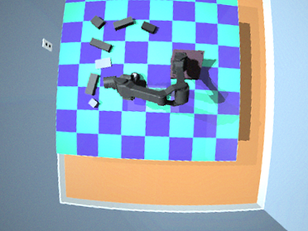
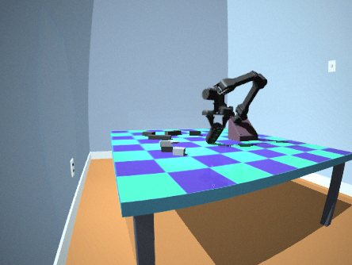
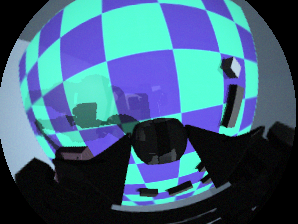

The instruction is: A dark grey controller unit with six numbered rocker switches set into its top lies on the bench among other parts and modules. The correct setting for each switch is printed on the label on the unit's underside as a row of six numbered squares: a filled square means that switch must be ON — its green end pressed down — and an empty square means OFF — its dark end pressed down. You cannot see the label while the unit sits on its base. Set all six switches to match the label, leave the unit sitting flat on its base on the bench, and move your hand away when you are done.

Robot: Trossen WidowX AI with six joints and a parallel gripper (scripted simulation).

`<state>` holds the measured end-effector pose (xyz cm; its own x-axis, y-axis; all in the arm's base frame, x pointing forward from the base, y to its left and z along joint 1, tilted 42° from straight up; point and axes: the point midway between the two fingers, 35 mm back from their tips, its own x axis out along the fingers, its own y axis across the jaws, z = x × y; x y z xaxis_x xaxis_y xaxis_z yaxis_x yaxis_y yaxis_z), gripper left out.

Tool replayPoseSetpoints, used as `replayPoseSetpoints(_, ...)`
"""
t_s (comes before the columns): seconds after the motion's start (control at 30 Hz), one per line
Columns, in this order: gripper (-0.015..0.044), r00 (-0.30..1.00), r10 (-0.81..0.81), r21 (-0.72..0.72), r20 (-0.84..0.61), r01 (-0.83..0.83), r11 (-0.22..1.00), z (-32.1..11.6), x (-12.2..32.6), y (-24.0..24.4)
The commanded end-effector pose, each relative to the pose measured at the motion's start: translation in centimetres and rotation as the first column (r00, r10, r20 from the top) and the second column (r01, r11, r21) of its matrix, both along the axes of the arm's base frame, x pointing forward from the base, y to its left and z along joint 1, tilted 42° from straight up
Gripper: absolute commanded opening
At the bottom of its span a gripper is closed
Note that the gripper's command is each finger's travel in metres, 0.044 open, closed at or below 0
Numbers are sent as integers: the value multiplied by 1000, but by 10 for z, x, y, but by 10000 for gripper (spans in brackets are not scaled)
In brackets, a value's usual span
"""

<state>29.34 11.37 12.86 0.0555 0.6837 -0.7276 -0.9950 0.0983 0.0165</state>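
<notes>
The dark grey controller unit is held tilted between the fingers of my gripper. In the exterior view, small green marks show on its side, and its lower end is close to the bench; I cannot tell whether it touches. In the wrist view the unit is a dark shape with faint grey patches, and neither switch positions nor label squares can be read. In the top view the arm mostly hides the unit and the fingers.
Dark blocks and others lie left and behind on the checkered bench. A white flat block and a small white block lie among them. A mauve wedge stands at the arm's base.
</notes>
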Motion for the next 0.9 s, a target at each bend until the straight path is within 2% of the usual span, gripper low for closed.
replayPoseSetpoints(0.0, 338, 1000, -2, -12, -15, 2, 1000, -4, -2, 3)
replayPoseSetpoints(0.87, 338, 1000, -2, -11, -15, 2, 1000, -5, 0, 23)
